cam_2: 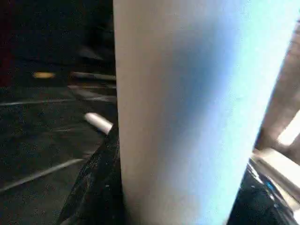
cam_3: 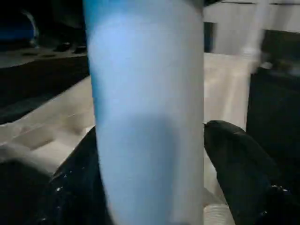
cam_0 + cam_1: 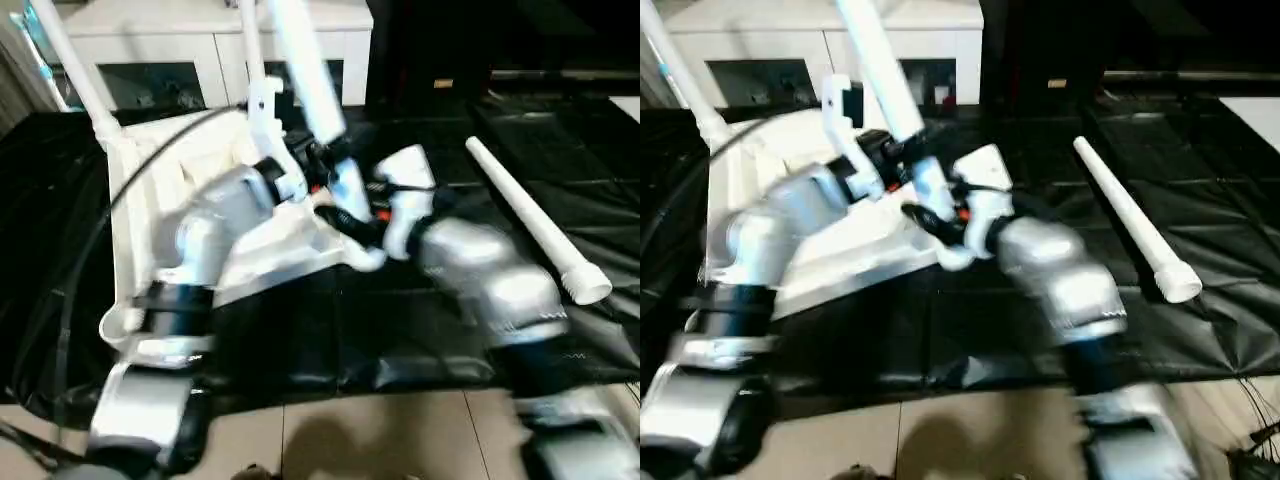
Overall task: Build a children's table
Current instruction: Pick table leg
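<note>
The table top (image 3: 150, 215) lies upside down at left centre of the head view on the black-covered work table (image 3: 420, 330), two legs (image 3: 75, 70) already standing in its far corners. Both grippers meet at mid-frame around a third leg (image 3: 310, 75) rising from the near corner socket. The left gripper (image 1: 168, 206) seems clenched on it, though blur hides the contact; the right gripper (image 2: 154, 187) straddles it with a visible gap on one side. Keep the tube upright and press straight down. A spare leg (image 3: 530, 215) lies at right.
</note>
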Motion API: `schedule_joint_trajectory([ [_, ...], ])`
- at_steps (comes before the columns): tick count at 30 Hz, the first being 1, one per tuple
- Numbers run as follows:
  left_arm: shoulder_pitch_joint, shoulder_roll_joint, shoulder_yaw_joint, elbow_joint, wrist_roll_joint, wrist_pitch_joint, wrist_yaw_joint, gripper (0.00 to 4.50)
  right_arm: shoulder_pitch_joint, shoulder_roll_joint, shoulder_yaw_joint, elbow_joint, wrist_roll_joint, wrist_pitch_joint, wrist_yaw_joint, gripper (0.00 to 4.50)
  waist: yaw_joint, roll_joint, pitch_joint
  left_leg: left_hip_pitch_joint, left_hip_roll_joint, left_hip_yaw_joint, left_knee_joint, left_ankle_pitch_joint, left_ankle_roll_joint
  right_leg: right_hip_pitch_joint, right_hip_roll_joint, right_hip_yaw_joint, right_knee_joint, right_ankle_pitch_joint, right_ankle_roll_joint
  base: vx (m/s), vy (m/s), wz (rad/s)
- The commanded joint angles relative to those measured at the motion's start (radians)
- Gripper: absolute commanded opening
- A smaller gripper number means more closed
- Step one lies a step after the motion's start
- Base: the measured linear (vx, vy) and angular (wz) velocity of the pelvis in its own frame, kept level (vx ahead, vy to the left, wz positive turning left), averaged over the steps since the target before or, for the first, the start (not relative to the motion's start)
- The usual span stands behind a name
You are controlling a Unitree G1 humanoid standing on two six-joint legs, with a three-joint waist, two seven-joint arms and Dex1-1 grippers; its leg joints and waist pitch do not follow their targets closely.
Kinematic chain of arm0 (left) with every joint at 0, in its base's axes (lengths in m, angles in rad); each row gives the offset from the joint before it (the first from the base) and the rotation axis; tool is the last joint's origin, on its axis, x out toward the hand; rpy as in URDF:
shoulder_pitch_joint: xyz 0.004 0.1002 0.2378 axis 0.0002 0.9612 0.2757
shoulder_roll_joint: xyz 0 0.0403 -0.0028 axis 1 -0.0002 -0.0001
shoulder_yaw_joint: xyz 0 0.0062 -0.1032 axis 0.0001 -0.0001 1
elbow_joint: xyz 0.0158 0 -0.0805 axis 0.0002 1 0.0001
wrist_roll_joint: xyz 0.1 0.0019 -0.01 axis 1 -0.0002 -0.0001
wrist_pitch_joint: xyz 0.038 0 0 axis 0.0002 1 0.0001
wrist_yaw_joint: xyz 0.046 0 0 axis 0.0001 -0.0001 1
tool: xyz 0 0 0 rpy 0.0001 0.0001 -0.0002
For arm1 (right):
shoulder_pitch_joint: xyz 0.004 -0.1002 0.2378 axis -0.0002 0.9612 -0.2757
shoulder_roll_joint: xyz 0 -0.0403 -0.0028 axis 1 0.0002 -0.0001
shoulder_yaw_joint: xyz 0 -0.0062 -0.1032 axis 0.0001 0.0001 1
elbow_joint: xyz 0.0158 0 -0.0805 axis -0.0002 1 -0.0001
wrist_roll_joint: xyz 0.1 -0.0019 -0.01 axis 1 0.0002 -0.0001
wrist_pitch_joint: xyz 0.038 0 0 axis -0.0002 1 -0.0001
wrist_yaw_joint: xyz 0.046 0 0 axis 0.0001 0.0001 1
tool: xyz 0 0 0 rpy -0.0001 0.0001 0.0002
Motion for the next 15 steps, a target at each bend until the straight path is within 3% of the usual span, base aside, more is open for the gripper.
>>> schedule_joint_trajectory([
  [1,0.023,0.034,-0.034,-0.037,-0.023,0.055,-0.069,1.88,0.003,-0.027,-0.022,-0.043,0.030,0.017,0.052,3.20,0.000,-0.005,-0.080,0.011,0.038,-0.010,-0.069,-0.118,0.075,0.070,-0.048,0.042,-0.051,-0.091,-0.251,0.000,0.000,0.00],
  [7,0.039,0.125,-0.076,-0.109,-0.081,0.145,-0.225,1.88,0.033,-0.124,-0.007,-0.131,0.116,0.072,0.209,3.20,-0.002,-0.006,-0.076,0.014,0.037,-0.012,-0.073,-0.165,0.041,0.069,-0.049,0.041,-0.064,-0.221,-0.216,0.000,0.000,0.00],
  [13,0.051,0.162,-0.097,-0.135,-0.095,0.168,-0.277,1.88,0.044,-0.150,-0.009,-0.157,0.145,0.109,0.256,3.20,-0.002,-0.003,-0.075,0.016,0.037,-0.012,-0.074,-0.178,0.022,0.063,-0.046,0.041,-0.067,-0.249,-0.206,0.000,0.000,0.00],
  [15,0.052,0.165,-0.095,-0.138,-0.099,0.171,-0.283,1.88,0.051,-0.160,-0.002,-0.164,0.154,0.117,0.263,2.92,-0.002,-0.004,-0.077,0.015,0.037,-0.013,-0.074,-0.171,0.018,0.065,-0.047,0.041,-0.066,-0.242,-0.204,0.000,0.000,0.00],
])
